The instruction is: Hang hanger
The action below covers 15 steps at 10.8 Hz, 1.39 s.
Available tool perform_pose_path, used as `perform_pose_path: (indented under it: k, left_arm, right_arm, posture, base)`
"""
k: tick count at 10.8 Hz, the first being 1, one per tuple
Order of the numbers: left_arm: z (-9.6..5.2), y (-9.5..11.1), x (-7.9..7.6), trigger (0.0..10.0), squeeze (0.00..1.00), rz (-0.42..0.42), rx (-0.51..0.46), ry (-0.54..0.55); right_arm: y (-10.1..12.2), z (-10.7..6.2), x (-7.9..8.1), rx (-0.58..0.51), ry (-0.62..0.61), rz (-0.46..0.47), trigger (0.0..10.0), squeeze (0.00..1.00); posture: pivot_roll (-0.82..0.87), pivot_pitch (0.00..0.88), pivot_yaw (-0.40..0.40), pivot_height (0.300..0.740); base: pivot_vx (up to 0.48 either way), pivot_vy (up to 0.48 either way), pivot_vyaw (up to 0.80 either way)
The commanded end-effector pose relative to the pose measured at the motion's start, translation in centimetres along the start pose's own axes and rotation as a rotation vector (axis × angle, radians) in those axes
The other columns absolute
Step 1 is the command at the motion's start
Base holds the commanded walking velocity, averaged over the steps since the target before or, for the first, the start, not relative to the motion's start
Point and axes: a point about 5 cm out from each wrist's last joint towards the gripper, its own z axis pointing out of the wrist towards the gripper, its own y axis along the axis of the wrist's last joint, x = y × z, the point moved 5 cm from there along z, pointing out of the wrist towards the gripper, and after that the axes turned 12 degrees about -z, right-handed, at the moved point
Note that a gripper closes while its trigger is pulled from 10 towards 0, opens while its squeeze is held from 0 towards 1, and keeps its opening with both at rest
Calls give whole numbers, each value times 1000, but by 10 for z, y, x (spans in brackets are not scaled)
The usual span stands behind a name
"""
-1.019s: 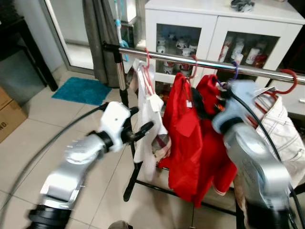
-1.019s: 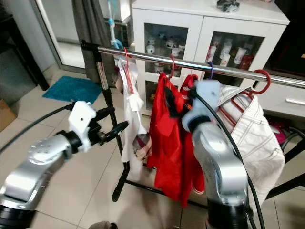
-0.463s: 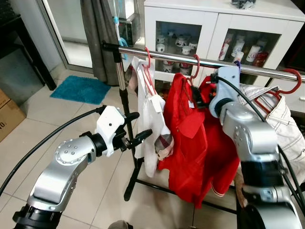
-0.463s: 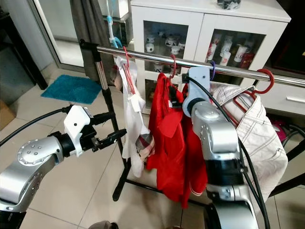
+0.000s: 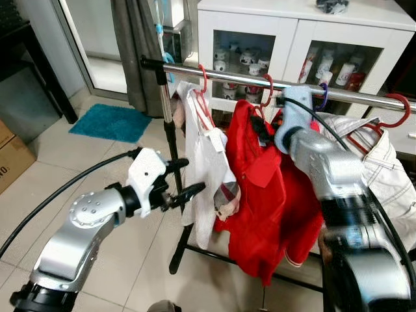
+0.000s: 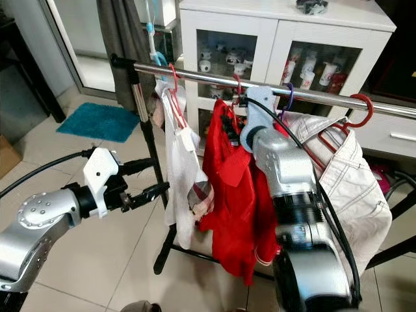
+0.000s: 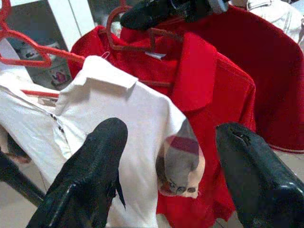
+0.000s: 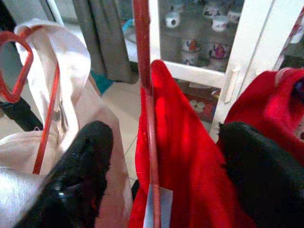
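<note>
Right gripper (image 8: 156,175), fingers spread, straddles a red hanger (image 8: 148,123) at the rail (image 5: 364,96); left gripper (image 5: 185,177) open over tiled floor (image 5: 78,175).

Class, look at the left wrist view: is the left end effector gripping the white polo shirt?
No, the left end effector is open, its fingers apart before the white polo shirt.

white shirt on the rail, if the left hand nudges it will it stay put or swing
The white shirt would probably swing: it hangs free from one red hanger hooked over the metal rail. Its cloth drapes in soft folds, so it would likely give and crumple against the open left hand. It looks light, and could brush the red shirt beside it.
</note>
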Motion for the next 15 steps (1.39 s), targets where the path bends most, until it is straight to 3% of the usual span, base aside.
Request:
perform_pose_path:
  k: [1,4,15]
  left_arm:
    - [-1,3,1,10000,0,7,-3,0]
    - [1,3,0,10000,0,10,-6,-8]
    - [3,2,-2,10000,0,15,-4,-18]
  right_arm:
    - [3,3,-1,-7,17,16,0,0]
    - [3,7,-9,11,24,15,0,0]
    - [-6,23,-7,58,27,9,0,0]
  posture:
    - [25,13,7,740]
    - [20,10,6,740]
    - [23,0,-3,740]
  base:
    - [0,0,0]
    - [0,0,0]
    - [0,0,0]
